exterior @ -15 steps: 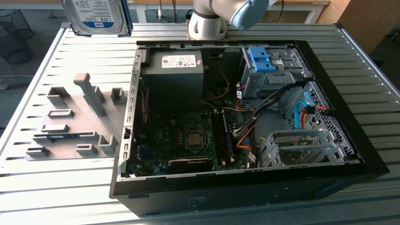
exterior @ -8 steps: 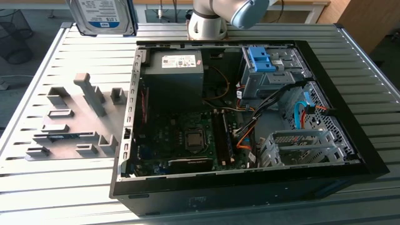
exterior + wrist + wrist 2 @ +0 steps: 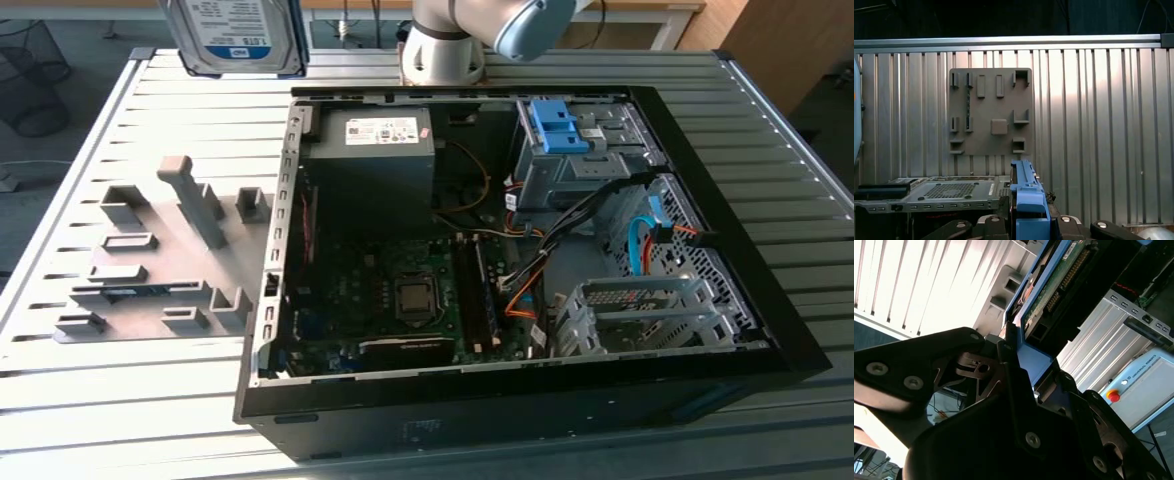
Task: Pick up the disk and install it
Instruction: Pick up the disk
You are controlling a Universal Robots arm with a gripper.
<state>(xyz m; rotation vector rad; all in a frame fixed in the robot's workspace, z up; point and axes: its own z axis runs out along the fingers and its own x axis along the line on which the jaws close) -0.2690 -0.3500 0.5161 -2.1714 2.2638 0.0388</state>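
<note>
The disk (image 3: pixel 235 36) hangs in the air at the top of the exterior view's left, above the table's far edge, with its white-and-blue label showing. In the second wrist view my gripper (image 3: pixel 1029 365) is shut on the disk's blue frame, and the disk's (image 3: pixel 1054 287) green circuit board side extends away from the fingers (image 3: pixel 1004 355). The first wrist view shows the disk (image 3: pixel 1026 197) edge-on, its blue frame standing between the black gripper (image 3: pixel 1026 222) parts. The disk stands well above the table, off to the side of the computer case.
An open computer case (image 3: pixel 287 300) lies on the slatted metal table (image 3: pixel 160 90), with a dark power supply (image 3: pixel 371 160), a blue bracket (image 3: pixel 554 125) in a drive cage and a silver cage (image 3: pixel 641 315) near the front. A grey fixture plate (image 3: pixel 147 260) (image 3: pixel 990 112) lies beside the case.
</note>
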